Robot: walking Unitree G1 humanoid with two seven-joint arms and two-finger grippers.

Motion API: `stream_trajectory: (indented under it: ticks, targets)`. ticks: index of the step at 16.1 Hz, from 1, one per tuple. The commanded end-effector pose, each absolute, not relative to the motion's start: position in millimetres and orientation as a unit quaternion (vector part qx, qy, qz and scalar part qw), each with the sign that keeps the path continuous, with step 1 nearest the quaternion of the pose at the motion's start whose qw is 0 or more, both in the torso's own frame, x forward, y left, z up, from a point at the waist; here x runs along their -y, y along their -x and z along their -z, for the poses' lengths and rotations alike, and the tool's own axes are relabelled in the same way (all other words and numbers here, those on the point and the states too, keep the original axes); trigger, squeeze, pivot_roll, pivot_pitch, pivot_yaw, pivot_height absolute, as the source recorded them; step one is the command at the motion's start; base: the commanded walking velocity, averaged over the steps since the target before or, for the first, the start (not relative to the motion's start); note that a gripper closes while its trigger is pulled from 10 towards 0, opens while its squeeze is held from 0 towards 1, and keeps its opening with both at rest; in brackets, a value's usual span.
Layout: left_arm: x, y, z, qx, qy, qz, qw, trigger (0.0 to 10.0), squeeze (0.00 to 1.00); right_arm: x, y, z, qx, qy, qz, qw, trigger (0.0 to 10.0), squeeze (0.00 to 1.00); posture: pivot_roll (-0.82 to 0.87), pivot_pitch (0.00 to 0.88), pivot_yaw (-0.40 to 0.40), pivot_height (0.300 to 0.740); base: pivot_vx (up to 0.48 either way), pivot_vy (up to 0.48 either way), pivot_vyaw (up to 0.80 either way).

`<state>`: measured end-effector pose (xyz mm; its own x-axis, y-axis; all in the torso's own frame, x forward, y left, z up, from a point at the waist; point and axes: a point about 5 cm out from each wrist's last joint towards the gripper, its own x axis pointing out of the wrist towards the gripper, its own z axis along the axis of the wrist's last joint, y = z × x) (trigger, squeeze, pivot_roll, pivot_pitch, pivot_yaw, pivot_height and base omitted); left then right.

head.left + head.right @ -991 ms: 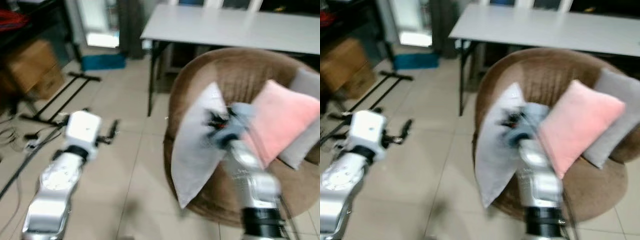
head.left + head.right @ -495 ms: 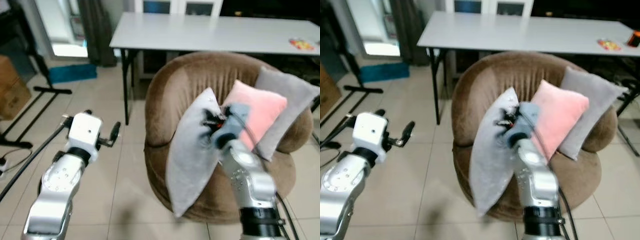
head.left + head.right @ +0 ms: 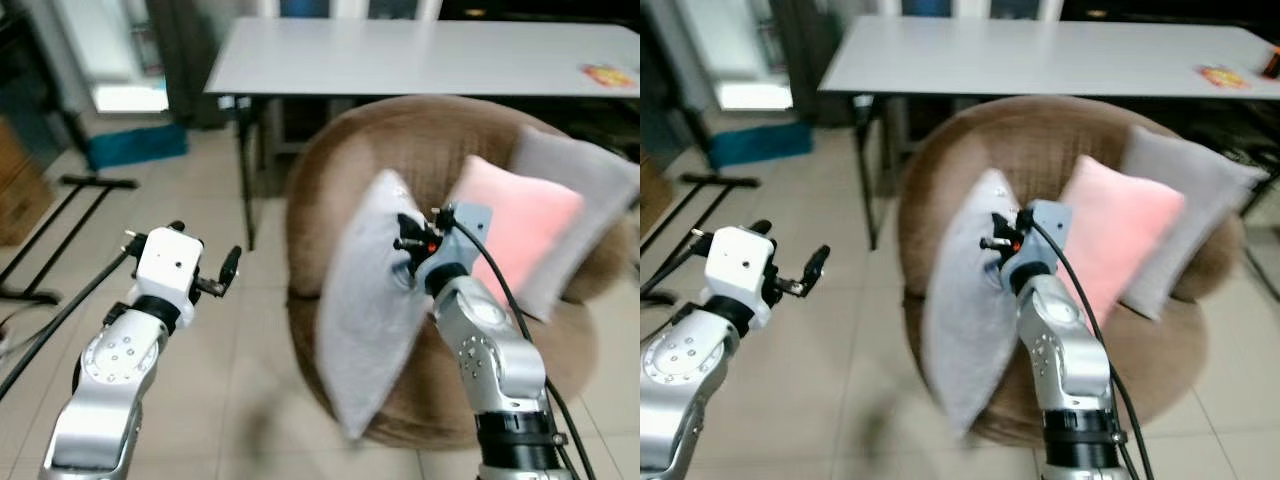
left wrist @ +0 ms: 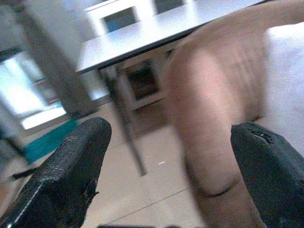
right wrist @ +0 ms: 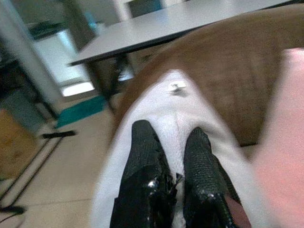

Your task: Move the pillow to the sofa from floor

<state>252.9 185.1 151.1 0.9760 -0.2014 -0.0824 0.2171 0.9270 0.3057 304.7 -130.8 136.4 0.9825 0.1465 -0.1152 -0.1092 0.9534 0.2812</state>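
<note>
A light grey pillow [image 3: 370, 300] hangs upright in front of the round brown sofa chair [image 3: 400, 140], its lower corner below the seat's front edge. My right gripper [image 5: 171, 156] is shut on the pillow's upper part, its black fingers [image 5: 145, 156] pinching the fabric; in the head view this gripper [image 3: 410, 245] sits at the pillow's top right. My left gripper [image 3: 215, 275] stands open over the tiled floor to the left of the chair, with nothing between its fingers [image 4: 71, 166].
A pink pillow [image 3: 520, 225] and another grey pillow [image 3: 590, 190] lean against the chair's back. A white table [image 3: 420, 55] on black legs stands right behind the chair. A black stand's legs [image 3: 90, 185] and a cardboard box [image 3: 15, 190] lie at the far left.
The camera has shifted slightly. The grey pillow and my right gripper have moved a little to the left in the picture; the pillow stays held. The left arm is about where it was.
</note>
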Motion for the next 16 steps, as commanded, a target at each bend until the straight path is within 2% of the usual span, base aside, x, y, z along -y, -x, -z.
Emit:
stream_trajectory:
  ticks: [1, 2, 9, 16]
  targets:
    - [-184.7, -252.1, -153.3, -0.022, -0.160, 0.114, 0.980, 10.0, 0.00, 134.6, -307.5, -150.0, -0.033, -0.143, -0.061, 0.987, 10.0, 0.00, 0.02, 0.000, -0.014, 0.740, 0.277, 0.000, -0.80]
    - [-185.2, -251.9, -153.6, -0.022, -0.161, 0.115, 0.980, 10.0, 0.00, 134.5, -307.3, -150.0, -0.032, -0.143, -0.061, 0.987, 10.0, 0.00, 0.02, 0.000, -0.011, 0.740, 0.289, 0.000, -0.80]
    - [-184.4, -252.9, -154.9, -0.020, -0.165, 0.120, 0.979, 10.0, 0.00, 124.6, -306.1, -163.7, -0.003, -0.140, -0.130, 0.982, 10.0, 0.00, 0.03, 0.000, -0.014, 0.740, 0.289, 0.000, 0.00]
    - [-184.6, -250.6, -153.5, -0.024, -0.167, 0.120, 0.978, 10.0, 0.00, 125.4, -307.6, -168.4, 0.006, -0.143, -0.136, 0.980, 10.0, 0.00, 0.03, 0.000, -0.019, 0.740, 0.289, 0.000, 0.00]
